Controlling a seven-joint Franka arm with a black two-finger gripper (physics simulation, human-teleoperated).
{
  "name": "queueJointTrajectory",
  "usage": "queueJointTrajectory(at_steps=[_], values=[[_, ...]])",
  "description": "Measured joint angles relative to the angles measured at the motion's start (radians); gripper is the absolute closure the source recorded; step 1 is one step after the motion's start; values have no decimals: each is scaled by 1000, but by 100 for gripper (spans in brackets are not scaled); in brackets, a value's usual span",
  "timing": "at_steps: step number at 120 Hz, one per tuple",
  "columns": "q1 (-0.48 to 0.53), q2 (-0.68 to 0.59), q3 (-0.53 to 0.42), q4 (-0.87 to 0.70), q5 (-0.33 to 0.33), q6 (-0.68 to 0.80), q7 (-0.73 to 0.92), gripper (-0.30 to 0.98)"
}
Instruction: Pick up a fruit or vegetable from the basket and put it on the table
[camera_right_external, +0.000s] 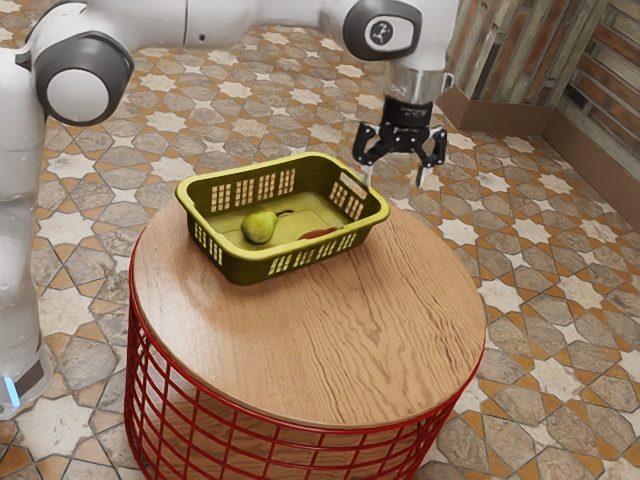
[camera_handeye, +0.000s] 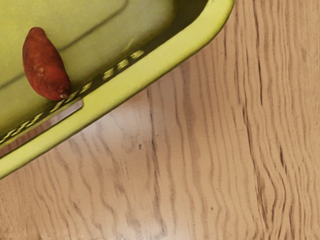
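My gripper (camera_right_external: 396, 170) is open in the exterior view, above and just beyond the basket's right end, with nothing between its fingers. The yellow-green basket (camera_right_external: 247, 262) stands on the round wooden table (camera_right_external: 330, 340). Inside it lies a round green fruit (camera_right_external: 259, 226), with a reddish vegetable (camera_right_external: 320, 233) partly hidden behind the near wall. In the wrist view, the reddish-brown sweet potato (camera_handeye: 45, 65) rests on the basket floor close to a wall of the basket (camera_handeye: 135, 80), and wood grain of the table (camera_handeye: 190, 175) shows outside the rim.
The basket's raised rim (camera_right_external: 376, 216) lies between my gripper and the produce. Red wire mesh (camera_right_external: 290, 445) supports the tabletop. A patterned tile floor (camera_right_external: 540, 250) surrounds the table, and a wooden wall (camera_right_external: 500, 60) stands at the exterior view's upper right.
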Motion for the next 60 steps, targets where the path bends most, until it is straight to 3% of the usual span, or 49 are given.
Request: queueJointTrajectory(at_steps=[33,46,54,60], values=[[-49,-120,1,-9,3,24,-288,0],[-199,-137,123,-66,7,-32,-256,0],[-288,-228,197,-228,10,-49,-203,0],[-210,-288,250,-320,21,-51,-155,0]])
